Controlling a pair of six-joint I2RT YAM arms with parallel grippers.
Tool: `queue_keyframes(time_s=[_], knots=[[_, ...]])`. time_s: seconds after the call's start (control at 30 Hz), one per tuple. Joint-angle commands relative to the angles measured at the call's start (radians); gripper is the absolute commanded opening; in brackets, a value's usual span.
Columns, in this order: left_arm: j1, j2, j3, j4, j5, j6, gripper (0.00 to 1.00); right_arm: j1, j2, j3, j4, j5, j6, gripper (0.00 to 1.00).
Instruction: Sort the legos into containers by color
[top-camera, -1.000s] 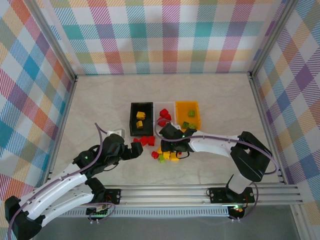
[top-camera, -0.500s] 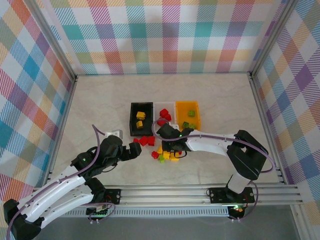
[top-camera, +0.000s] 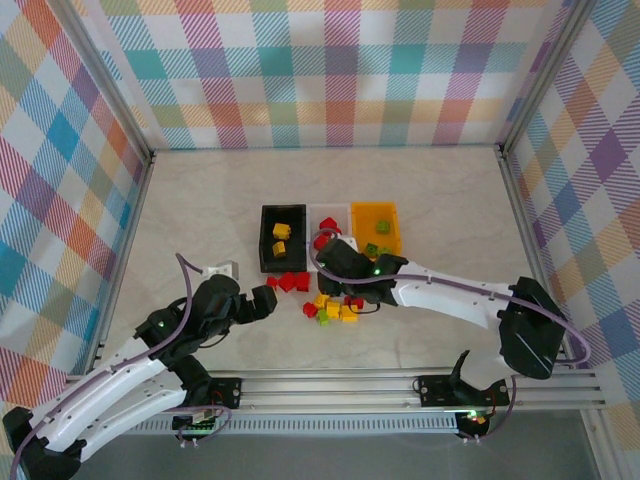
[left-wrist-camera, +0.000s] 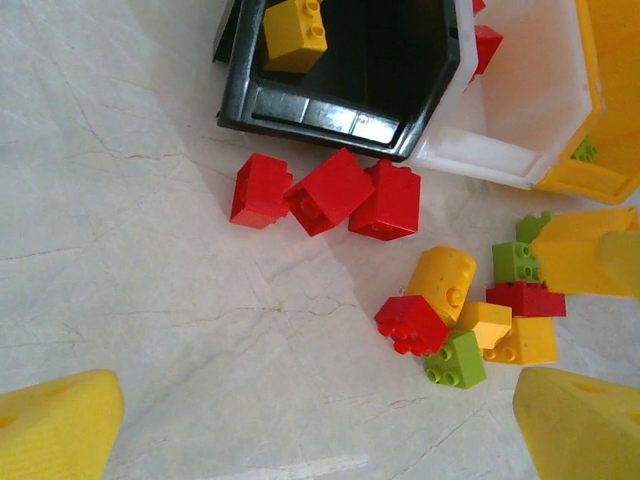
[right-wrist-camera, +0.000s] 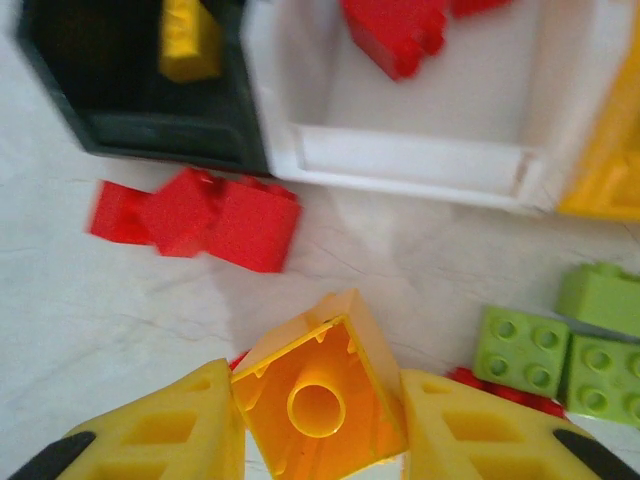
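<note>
Black bin (top-camera: 265, 240) holds yellow bricks (top-camera: 281, 232); at its 3 o'clock white bin (top-camera: 330, 208) holds red bricks (top-camera: 328, 225), then orange bin (top-camera: 375, 206), green bricks (top-camera: 372, 250). Right gripper (right-wrist-camera: 320, 432) grasps a yellow-orange brick (right-wrist-camera: 320, 395); left gripper (left-wrist-camera: 320, 430) released

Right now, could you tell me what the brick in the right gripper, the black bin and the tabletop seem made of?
Yellow-orange brick in the right gripper: moulded plastic, semi-glossy, hollow underside with a tube. Black bin: glossy plastic, light glints along its rim. Tabletop: pale with grey veins, marble or a printed laminate; cannot tell.
</note>
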Motion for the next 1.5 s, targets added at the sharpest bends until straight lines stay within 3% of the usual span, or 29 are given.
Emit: queue_keyframes(time_s=[0.0, 0.47, 0.53, 0.63, 0.7, 0.8, 1.0, 1.13, 1.17, 1.47], knots=[[-0.009, -0.026, -0.031, -0.038, -0.019, -0.02, 1.0, 0.006, 0.017, 0.092, 0.054, -0.054, -0.087, 0.39], [-0.009, -0.025, -0.049, -0.051, -0.016, -0.037, 1.0, -0.123, 0.495, 0.615, 0.022, -0.133, -0.177, 0.4], [-0.008, -0.022, -0.057, -0.043, -0.011, -0.038, 1.0, -0.136, 0.545, 0.676, -0.002, -0.15, -0.179, 0.47], [-0.008, -0.018, -0.07, -0.008, 0.02, -0.026, 1.0, -0.145, 0.576, 0.728, -0.01, -0.183, -0.182, 0.67], [-0.008, 0.0, -0.067, 0.014, 0.047, -0.013, 1.0, -0.145, 0.559, 0.728, -0.004, -0.191, -0.184, 0.71], [-0.017, 0.043, -0.054, 0.041, 0.07, -0.002, 1.0, -0.144, 0.467, 0.644, 0.041, -0.189, -0.18, 0.73], [-0.117, 0.167, -0.022, 0.143, 0.041, -0.005, 0.98, -0.136, 0.184, 0.29, 0.162, -0.166, -0.133, 0.74], [-0.188, 0.326, 0.007, 0.239, 0.022, -0.003, 0.78, -0.134, -0.009, 0.041, 0.184, -0.128, -0.091, 0.74], [-0.201, 0.373, 0.016, 0.267, 0.023, 0.001, 0.77, -0.133, -0.059, -0.014, 0.187, -0.122, -0.08, 0.74], [-0.236, 0.673, 0.111, 0.371, -0.043, 0.057, 0.79, -0.134, -0.332, -0.263, 0.138, -0.068, -0.017, 0.75]])
